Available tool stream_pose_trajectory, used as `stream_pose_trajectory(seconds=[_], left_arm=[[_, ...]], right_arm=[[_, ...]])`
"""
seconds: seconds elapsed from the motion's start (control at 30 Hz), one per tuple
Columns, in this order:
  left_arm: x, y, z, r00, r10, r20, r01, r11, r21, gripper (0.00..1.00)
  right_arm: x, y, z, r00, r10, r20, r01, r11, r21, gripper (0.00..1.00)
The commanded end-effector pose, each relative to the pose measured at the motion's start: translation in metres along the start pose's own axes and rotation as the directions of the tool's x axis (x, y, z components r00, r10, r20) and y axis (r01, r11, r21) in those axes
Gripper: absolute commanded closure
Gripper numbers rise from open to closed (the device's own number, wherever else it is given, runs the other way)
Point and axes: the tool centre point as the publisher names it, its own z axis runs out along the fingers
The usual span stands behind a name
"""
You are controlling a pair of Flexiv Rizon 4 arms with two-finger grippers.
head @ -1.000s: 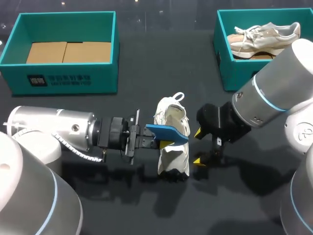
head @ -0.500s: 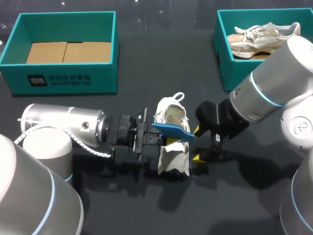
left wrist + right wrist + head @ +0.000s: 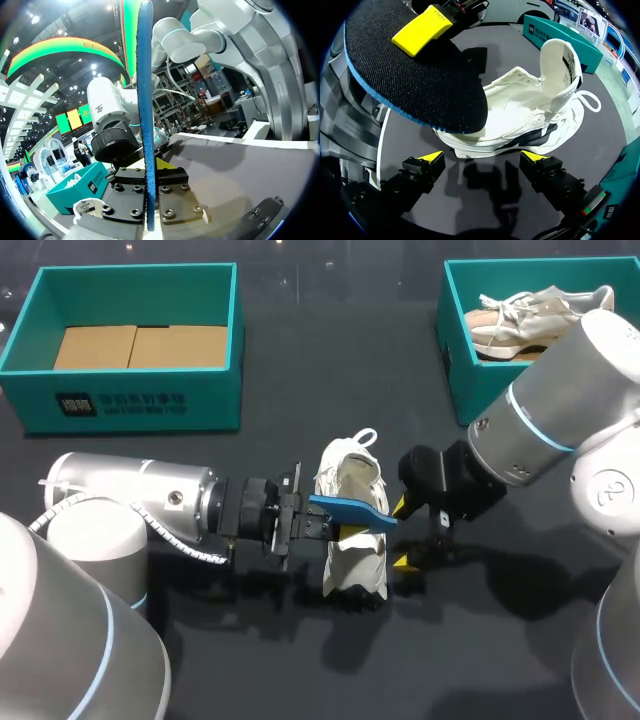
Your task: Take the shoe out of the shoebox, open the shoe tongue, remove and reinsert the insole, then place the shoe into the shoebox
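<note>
A white shoe (image 3: pixel 356 540) sits mid-table, lace loop toward the far side, its opening showing. My left gripper (image 3: pixel 322 526) comes in from the left and is shut on the end of a blue insole (image 3: pixel 352 509), which is held on edge over the shoe. In the left wrist view the insole (image 3: pixel 145 100) stands edge-on, clamped in that gripper (image 3: pixel 148 176). My right gripper (image 3: pixel 403 534) stands open just right of the shoe, holding nothing. In the right wrist view its open gripper (image 3: pixel 483 160) faces the shoe's (image 3: pixel 525 117) side, with the insole's dark underside (image 3: pixel 415 85) above.
A teal shoebox (image 3: pixel 130 405) with cardboard in it stands at the back left. Another teal shoebox (image 3: pixel 462 380) at the back right holds a second pale shoe (image 3: pixel 535 315). Dark bare table lies in front of the shoe.
My left arm has moved to the right, carrying the insole further over the shoe. The right gripper has barely shifted and stays open.
</note>
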Motion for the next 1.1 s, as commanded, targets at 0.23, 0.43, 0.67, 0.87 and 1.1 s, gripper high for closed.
stream_pose_trajectory(seconds=[0.23,0.43,0.67,0.87,1.1], left_arm=[[0.003,0.004,0.004,1.0,-0.003,0.002,0.003,1.0,0.008,1.0],[0.01,0.001,0.003,1.0,0.026,-0.002,-0.026,1.0,0.001,1.0],[0.01,0.007,0.002,1.0,0.024,0.008,-0.024,1.0,-0.001,1.0],[0.011,0.011,-0.001,1.0,0.027,0.015,-0.027,1.0,-0.002,1.0],[0.01,0.018,-0.008,0.999,0.036,0.03,-0.035,0.999,-0.013,1.0]], right_arm=[[0.001,0.0,0.001,1.0,0.001,0.001,-0.001,1.0,0.001,0.0],[0.001,0.0,0.001,1.0,0.001,0.001,-0.001,1.0,0.001,0.0],[0.001,0.0,0.001,1.0,0.001,0.001,-0.001,1.0,0.001,0.0],[0.001,0.0,0.001,1.0,0.001,0.001,-0.001,1.0,0.001,0.0],[0.001,0.0,0.001,1.0,0.001,0.001,-0.001,1.0,0.001,0.0]])
